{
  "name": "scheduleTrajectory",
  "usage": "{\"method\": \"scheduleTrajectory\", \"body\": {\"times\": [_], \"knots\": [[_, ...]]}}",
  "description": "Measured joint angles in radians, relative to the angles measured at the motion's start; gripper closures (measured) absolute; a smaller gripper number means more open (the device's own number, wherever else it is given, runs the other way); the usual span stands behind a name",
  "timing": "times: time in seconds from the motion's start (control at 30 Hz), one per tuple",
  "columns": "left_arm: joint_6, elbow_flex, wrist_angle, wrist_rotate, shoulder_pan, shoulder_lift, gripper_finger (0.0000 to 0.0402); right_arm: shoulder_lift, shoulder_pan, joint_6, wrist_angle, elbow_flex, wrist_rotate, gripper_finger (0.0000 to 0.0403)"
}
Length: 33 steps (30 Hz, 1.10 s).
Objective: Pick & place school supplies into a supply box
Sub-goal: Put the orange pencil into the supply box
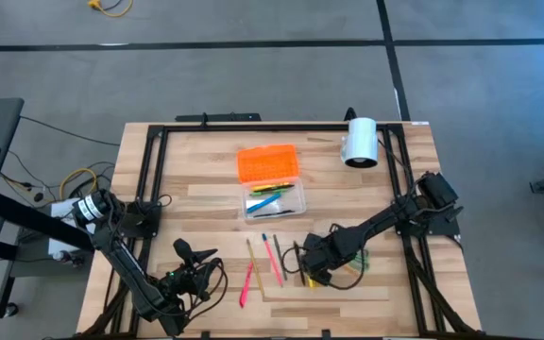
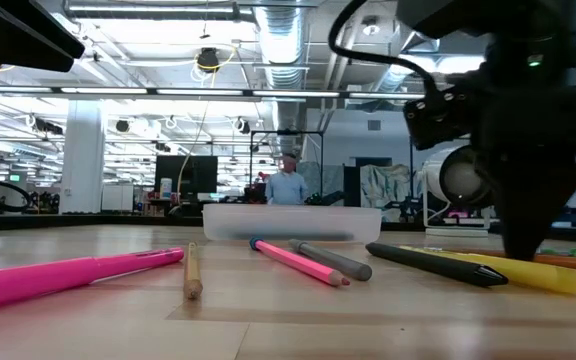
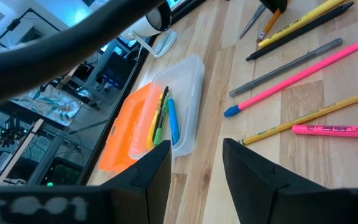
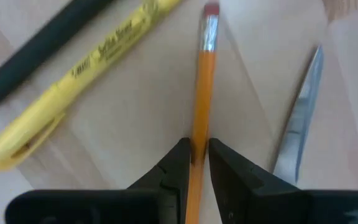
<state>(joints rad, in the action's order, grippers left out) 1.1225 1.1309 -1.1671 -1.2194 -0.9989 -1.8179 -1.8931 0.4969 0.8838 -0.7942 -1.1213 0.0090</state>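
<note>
The right hand [image 4: 194, 163] is about to close on an orange pencil [image 4: 204, 81], low over the tabletop [image 1: 395, 198] near its front edge. The pencil's long axis runs straight out between the fingers, with a yellow highlighter [image 4: 73, 81] and the scissors [image 4: 300, 118] lying on either side of it. The supply box [image 1: 274, 200] lies toward the middle of the tabletop (its orange lid [image 1: 268, 162] touching behind it), so the pencil must travel away from the front edge. The left hand [image 3: 194, 171] waits open near the front left corner.
</note>
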Motion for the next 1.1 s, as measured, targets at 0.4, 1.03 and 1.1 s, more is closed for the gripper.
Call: {"method": "scheduleTrajectory", "body": {"times": [0.4,1.03,1.1], "knots": [[0.0,0.0,0.004,-0.001,0.0,0.0,0.0265,-0.005,0.021,0.034,-0.008,0.002,0.017,0.0352],[0.0,0.0,0.004,-0.004,0.004,0.0,0.0265,-0.021,0.104,0.069,0.021,0.002,0.14,0.0399],[0.0,0.0,0.004,-0.005,0.007,0.0,0.0265,-0.022,0.12,0.096,0.023,0.003,0.166,0.0397]]}}
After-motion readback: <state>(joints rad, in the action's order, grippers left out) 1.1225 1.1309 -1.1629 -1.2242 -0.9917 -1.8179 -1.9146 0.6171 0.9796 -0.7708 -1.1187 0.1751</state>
